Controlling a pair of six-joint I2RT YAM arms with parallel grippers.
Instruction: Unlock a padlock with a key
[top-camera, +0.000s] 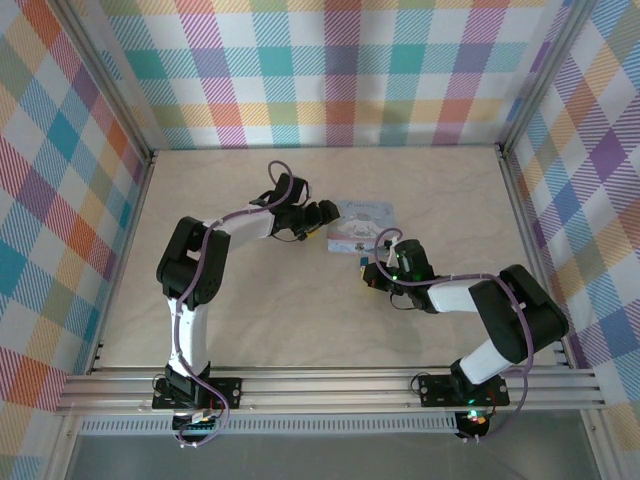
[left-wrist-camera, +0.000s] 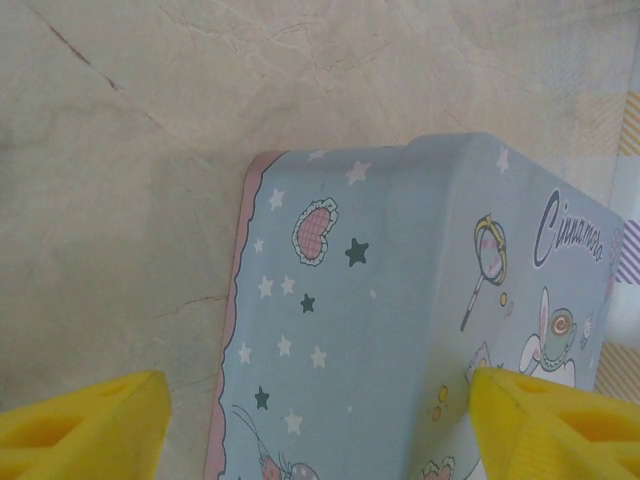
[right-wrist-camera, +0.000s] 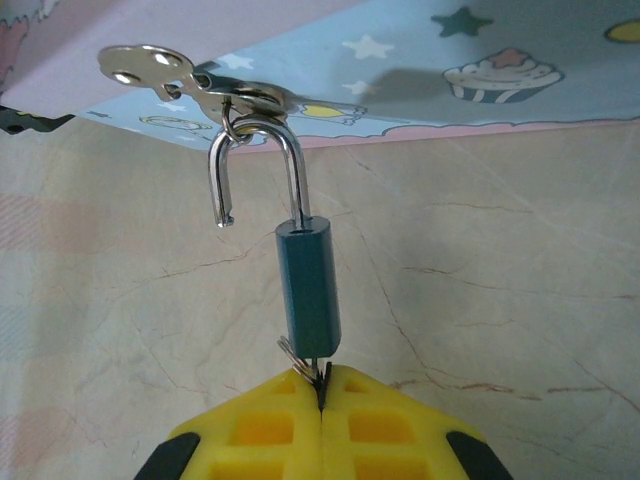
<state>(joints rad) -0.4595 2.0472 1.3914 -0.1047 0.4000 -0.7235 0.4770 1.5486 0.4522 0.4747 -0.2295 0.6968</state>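
Yellow gridded right hand (right-wrist-camera: 322, 390) pinches, seemingly, key (right-wrist-camera: 318, 368) beneath teal padlock (right-wrist-camera: 308, 290).

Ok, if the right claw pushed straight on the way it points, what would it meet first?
The padlock: its blue body sits right ahead of the right claw, shut on the key in its base.

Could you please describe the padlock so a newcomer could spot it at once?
Start at the pale blue cartoon-printed tin box. Hooked to its latch is the dark teal padlock, its metal key pinched in the right hand. Its thin silvery shackle loop sets it apart.
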